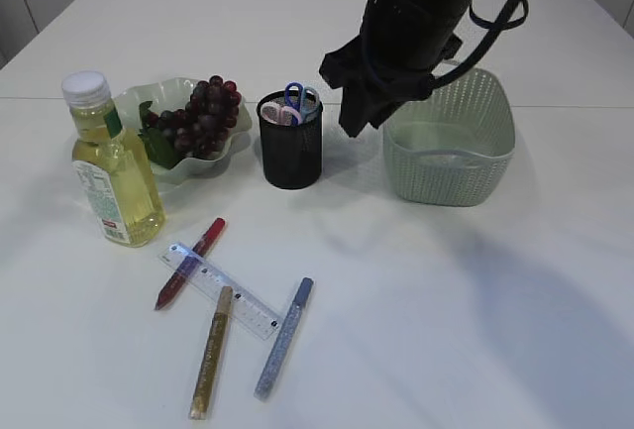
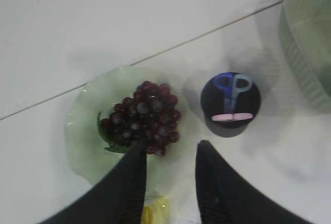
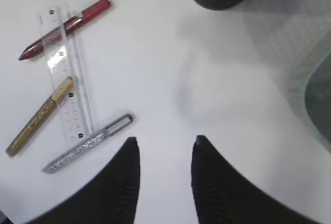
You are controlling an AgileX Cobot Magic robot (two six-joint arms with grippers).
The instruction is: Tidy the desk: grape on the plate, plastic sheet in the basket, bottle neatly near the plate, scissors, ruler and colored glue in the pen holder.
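Your trouble lies with the clear plastic ruler (image 3: 66, 74): it rests across the red glitter glue pen (image 3: 64, 29) and touches the gold one (image 3: 40, 115), so a pinch there could drag both, and the black mesh pen holder (image 1: 290, 142) is light enough to tip. I count three glue pens, with the silver (image 3: 88, 144) nearest; one ruler; one pair of blue-handled scissors (image 2: 232, 85) already in the holder; one bunch of dark red grapes (image 2: 145, 117) on the pale green plate (image 2: 83, 120); one yellow bottle (image 1: 112, 166) beside it; one green basket (image 1: 451, 137). Your left gripper (image 2: 170, 154) and right gripper (image 3: 163, 151) both hang open, holding nothing.
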